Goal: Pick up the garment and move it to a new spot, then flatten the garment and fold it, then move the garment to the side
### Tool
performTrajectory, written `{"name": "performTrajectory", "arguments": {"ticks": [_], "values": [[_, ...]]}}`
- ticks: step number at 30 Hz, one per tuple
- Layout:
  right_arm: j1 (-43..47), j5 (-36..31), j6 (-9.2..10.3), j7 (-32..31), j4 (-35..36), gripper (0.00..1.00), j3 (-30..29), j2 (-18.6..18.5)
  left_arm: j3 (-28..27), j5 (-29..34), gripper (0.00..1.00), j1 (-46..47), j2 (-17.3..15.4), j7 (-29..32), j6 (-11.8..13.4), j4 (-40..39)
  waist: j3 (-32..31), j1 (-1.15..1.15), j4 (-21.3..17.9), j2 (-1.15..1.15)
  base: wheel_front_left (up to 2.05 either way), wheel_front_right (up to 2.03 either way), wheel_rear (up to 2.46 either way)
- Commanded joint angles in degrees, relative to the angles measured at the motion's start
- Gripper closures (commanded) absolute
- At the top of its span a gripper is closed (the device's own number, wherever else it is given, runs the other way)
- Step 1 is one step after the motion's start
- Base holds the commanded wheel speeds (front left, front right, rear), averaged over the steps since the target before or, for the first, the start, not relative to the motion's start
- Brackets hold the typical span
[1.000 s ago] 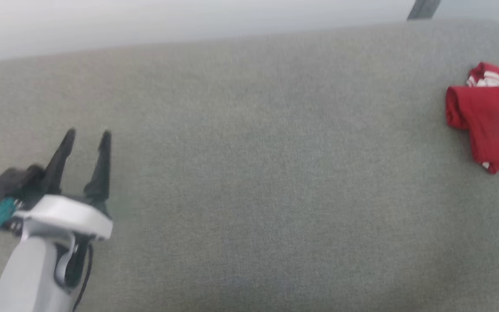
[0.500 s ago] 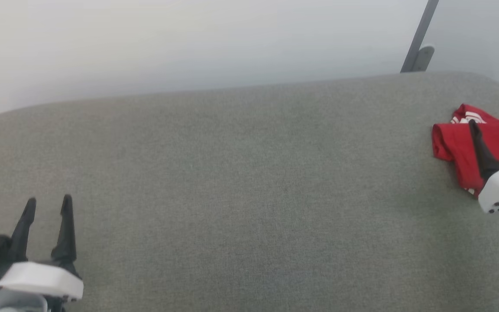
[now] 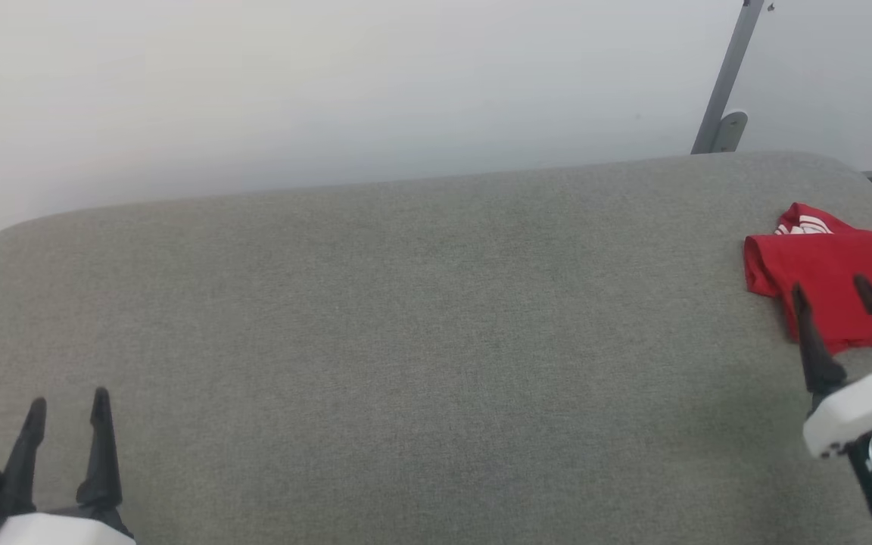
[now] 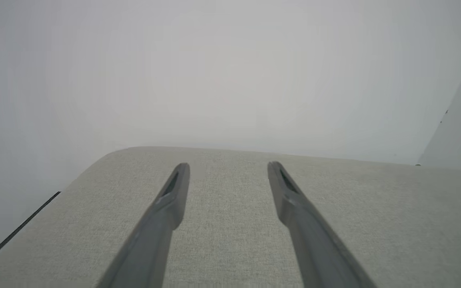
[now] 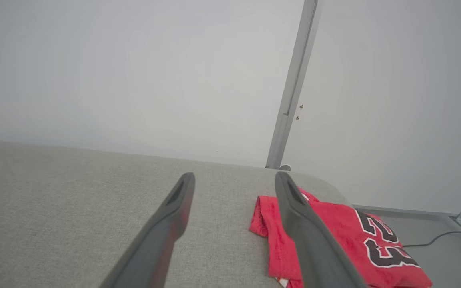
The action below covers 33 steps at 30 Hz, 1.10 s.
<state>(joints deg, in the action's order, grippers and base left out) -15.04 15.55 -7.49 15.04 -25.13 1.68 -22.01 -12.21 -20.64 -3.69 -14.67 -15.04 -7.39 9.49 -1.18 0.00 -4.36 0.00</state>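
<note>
Red jersey garment [image 3: 822,257] with black, white-edged number 23, folded into a compact slab at the far right end of the grey fabric-covered tabletop [image 3: 406,341]; right part cut off by the head view's frame, with only a sliver of the number visible there; lettering other than the 23 not readable anywhere; white-striped trim peeking out at the far end of the fold. Near corner of the same garment [image 5: 334,232] hidden behind one dark finger in the right wrist view. Right gripper [image 3: 829,288] with jaws spread and empty, fingertips overlapping the near hem in the head view; height above the cloth hard to judge; wrist housing partly cropped at the lower right. Left gripper [image 3: 67,401] at the lower left corner, body mostly out of frame, jaws likewise parted with nothing between them; same spread seen in its own wrist view [image 4: 227,166] and in the right one [image 5: 234,176].

Rounded tabletop corners at far left and far right; broad bare cloth between the two grippers; pale wall [image 3: 330,91] close behind the far edge; slanted grey metal post [image 3: 724,76] behind the right corner; floor and a thin cable [image 5: 434,240] beyond the right edge.

Long axis of the fold running across towards that right edge, digits on the outer half.
</note>
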Motion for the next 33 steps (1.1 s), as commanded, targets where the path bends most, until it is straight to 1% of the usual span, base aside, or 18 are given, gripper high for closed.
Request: {"name": "performTrajectory", "arguments": {"ticks": [1,7,14,25,33], "values": [[1.8,-0.5,0.00,0.1,1.1,0.00,-0.8,0.8,0.1,-0.6,0.00,-1.0,0.0,-0.1,-0.1,-0.1,0.0,0.00,0.2,0.00,0.00,0.00,0.00],[6.7,-2.3,0.00,0.1,4.2,0.00,-3.3,3.2,-0.4,-1.4,0.00,-2.7,0.0,-0.2,-0.1,-0.6,-0.2,0.00,0.7,0.00,0.00,0.00,0.00],[10.0,-3.5,0.00,0.1,6.8,0.00,-5.0,5.0,-0.8,-1.3,0.00,-3.8,0.2,-0.1,-0.1,-0.8,-0.3,0.00,1.3,0.00,0.00,0.00,0.00],[11.2,-4.3,0.00,0.1,9.2,0.00,-5.1,6.0,-0.7,-0.9,0.00,-4.2,0.7,-0.2,-0.1,-1.0,-0.7,0.00,2.0,0.00,0.00,0.00,0.00],[11.3,-4.5,0.00,0.1,10.0,0.00,-4.7,6.0,-0.7,-0.8,0.00,-4.3,0.9,-0.2,-0.1,-1.2,-0.9,0.00,2.1,0.00,0.00,0.00,0.00]]}}
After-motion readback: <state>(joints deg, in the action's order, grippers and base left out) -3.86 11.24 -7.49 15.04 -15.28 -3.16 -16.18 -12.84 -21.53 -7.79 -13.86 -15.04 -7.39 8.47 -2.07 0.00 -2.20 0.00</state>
